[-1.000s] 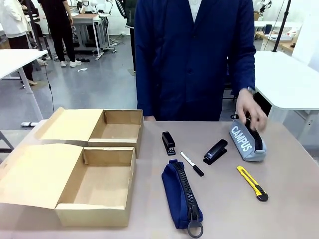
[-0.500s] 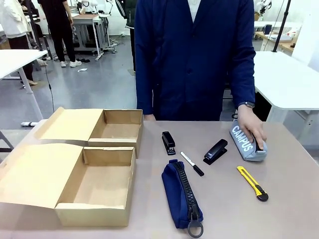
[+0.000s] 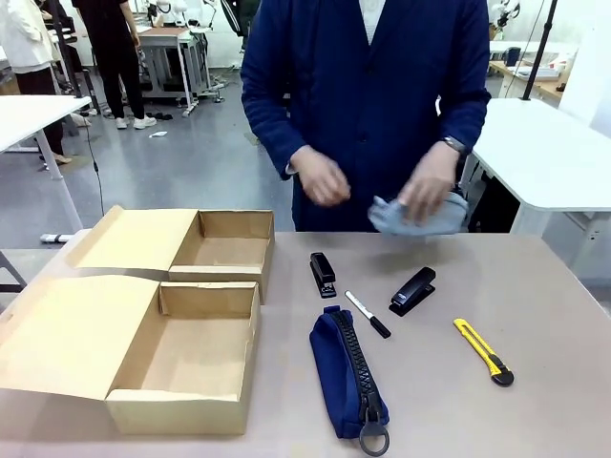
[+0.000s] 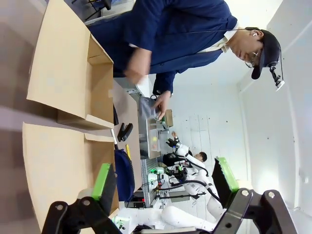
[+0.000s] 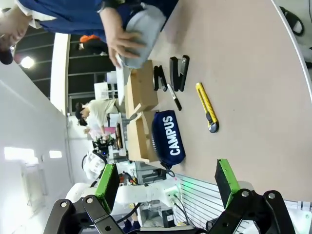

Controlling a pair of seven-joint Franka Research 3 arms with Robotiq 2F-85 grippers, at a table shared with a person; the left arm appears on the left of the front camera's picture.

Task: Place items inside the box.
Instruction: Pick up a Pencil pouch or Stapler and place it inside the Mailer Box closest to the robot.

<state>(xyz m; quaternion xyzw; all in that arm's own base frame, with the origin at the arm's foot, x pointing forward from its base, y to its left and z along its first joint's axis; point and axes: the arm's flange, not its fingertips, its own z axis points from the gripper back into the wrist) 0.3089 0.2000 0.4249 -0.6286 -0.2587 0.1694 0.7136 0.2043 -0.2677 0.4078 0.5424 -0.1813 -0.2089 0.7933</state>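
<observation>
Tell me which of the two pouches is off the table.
The pale blue-grey pouch: one of the person's hands holds it in the air at the far edge of the table. The navy pouch with the ring pull lies flat on it.

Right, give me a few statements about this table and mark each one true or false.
1. The near box and the far box both stand open. True.
2. The person holds the grey pouch above the table. True.
3. The yellow utility knife lies in the near box. False: it lies on the table, right of the navy pouch.
4. The robot's right hand grips the marker. False: it is open, and the marker lies on the table.
</observation>
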